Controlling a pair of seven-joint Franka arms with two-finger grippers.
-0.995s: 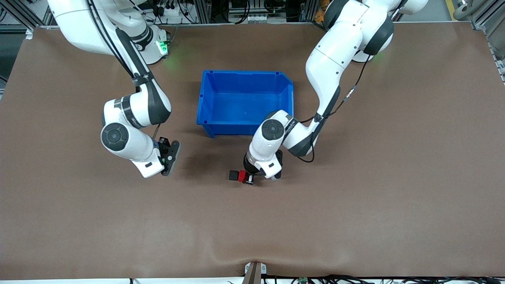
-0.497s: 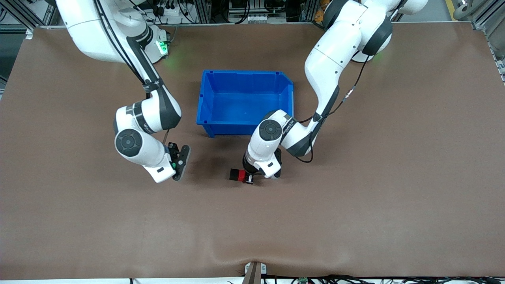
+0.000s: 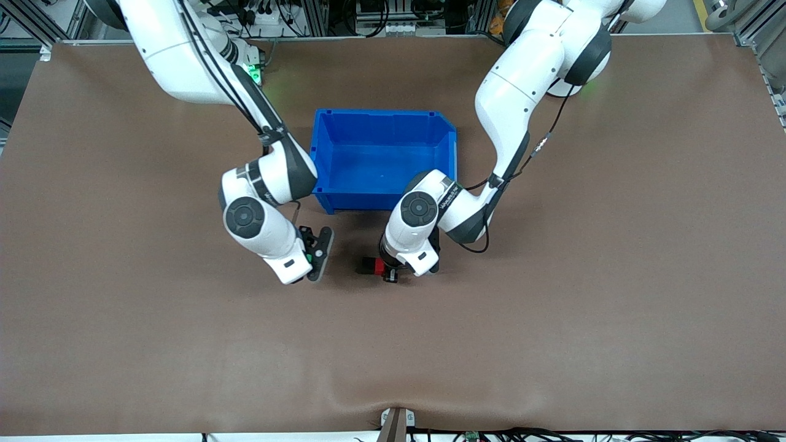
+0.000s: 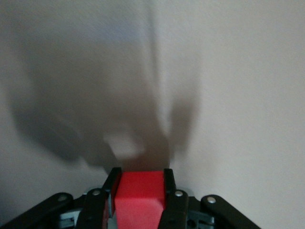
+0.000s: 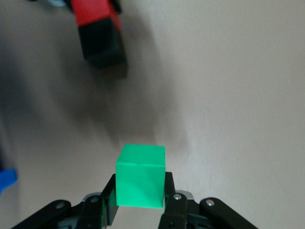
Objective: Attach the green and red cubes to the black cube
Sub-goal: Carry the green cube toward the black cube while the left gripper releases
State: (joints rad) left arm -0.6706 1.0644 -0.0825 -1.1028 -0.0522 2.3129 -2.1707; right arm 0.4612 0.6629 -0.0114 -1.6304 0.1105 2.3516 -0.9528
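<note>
While left gripper point(image 4: 140, 200) pinches bright red matte cube point(image 4: 139, 198) joined to small black matte cube point(image 5: 102, 44) — right gripper point(image 5: 139, 198), clamping bright green matte cube point(image 5: 141, 175), nearing; next: align, press onto black.

surface: brown table point(image 3: 614, 294) | on it: blue bin point(image 3: 381, 130)

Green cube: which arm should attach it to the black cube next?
Right. The right hand is shut on the green cube, pointed at the black cube, which already joins the red cube in the left hand.

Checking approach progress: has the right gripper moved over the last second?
Yes. The right gripper, shut on the green cube, has travelled toward the left arm's end, closing on the blue bin's corner and the red cube.
</note>
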